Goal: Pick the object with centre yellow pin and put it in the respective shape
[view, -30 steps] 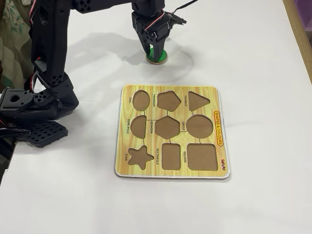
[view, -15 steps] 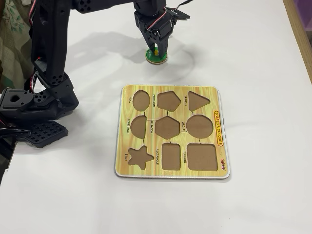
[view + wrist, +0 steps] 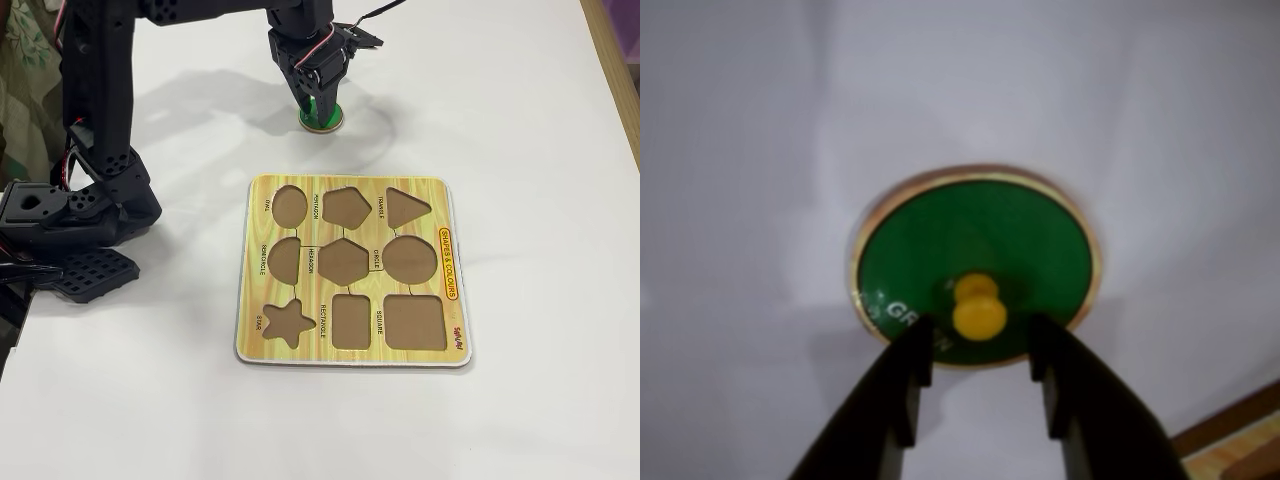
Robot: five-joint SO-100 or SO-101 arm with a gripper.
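Presently the green disc [image 3: 975,262] lies flat on the white worktop [image 3: 520,120], beyond the far edge of the shape board [image 3: 350,272] in the fixed view, well apart from the circle recess [image 3: 409,260]. Its yellow knob [image 3: 979,308] stands upright and sits squarely between the two fingers [image 3: 912,372] of your hand [image 3: 980,352]. The hand is spread, one finger on either side of the knob, with a visible gap on both sides; nothing is pinched. Judged from this, you need only close straight inward on the knob.
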